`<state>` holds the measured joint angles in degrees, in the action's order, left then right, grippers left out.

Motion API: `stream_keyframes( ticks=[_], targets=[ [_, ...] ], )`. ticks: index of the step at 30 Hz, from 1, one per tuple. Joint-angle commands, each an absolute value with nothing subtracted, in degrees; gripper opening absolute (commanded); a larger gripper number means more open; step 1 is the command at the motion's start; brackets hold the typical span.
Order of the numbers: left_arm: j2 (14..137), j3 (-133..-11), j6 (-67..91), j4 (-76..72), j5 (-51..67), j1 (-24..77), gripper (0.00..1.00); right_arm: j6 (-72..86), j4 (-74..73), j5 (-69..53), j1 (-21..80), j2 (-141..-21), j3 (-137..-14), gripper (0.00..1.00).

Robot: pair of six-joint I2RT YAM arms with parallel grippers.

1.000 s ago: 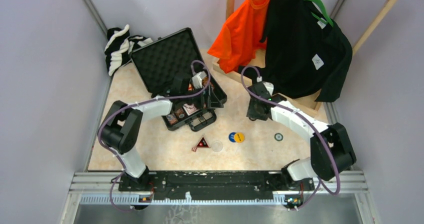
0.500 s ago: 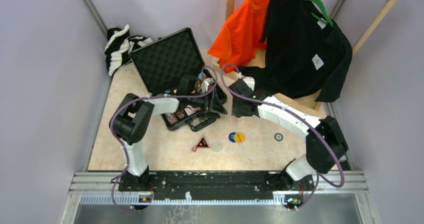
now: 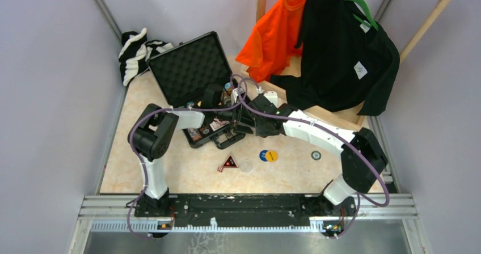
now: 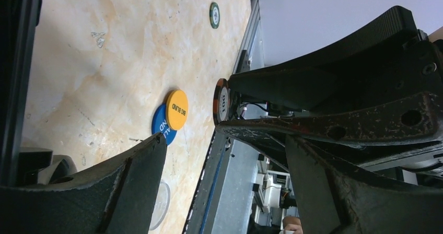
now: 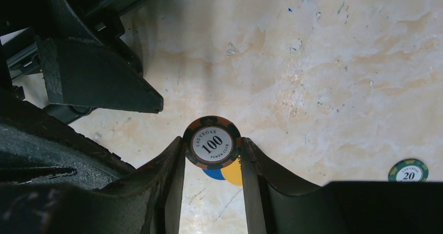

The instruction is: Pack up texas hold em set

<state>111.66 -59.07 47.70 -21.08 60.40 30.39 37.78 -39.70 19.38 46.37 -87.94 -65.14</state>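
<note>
You are partway through packing. The case (image 3: 187, 67) lies open with its foam lid leaning back, and its tray already holds some chips and what look like cards, though the top view is too small to count them. Left out on the table (image 3: 295, 174) are the black-red triangle (image 3: 229, 163), the clear disc (image 3: 245, 165), the blue disc (image 3: 264, 155) with the yellow disc (image 3: 272, 155) overlapping it, and a green chip (image 3: 316, 155) well off to the right. Your right gripper (image 5: 212, 151) is clenched on the 100 chip (image 5: 211, 141), pinching its rim on two opposite sides. It holds the chip off the table, just beside the tray's right end. The chip is round, so it has no long axis. It is held roughly flat, its printed face turned back toward the wrist camera and its thin side toward the left arm. Your left gripper (image 4: 224, 145) is spread wide and grasps nothing, facing the chip from the case side. After this chip, I judge you have five loose pieces and the lid to deal with.
</note>
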Motion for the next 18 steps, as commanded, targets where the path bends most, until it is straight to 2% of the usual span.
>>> stream_keyframes(
  ticks=[1, 13, 18],
  targets=[
    [112.0, -58.4, 51.3, -27.3, 61.8, 29.9, 0.88, 38.7, -38.4, 19.5, 48.3, -88.2, -68.8, 0.33],
    [113.8, -59.4, 54.7, -30.5, 63.4, 28.3, 0.88, 38.7, -37.7, 18.8, 49.3, -87.2, -68.3, 0.33],
    [115.9, -58.7, 60.1, -37.7, 67.0, 28.2, 0.83, 38.0, -37.3, 18.8, 49.7, -86.8, -68.1, 0.33]
  ],
)
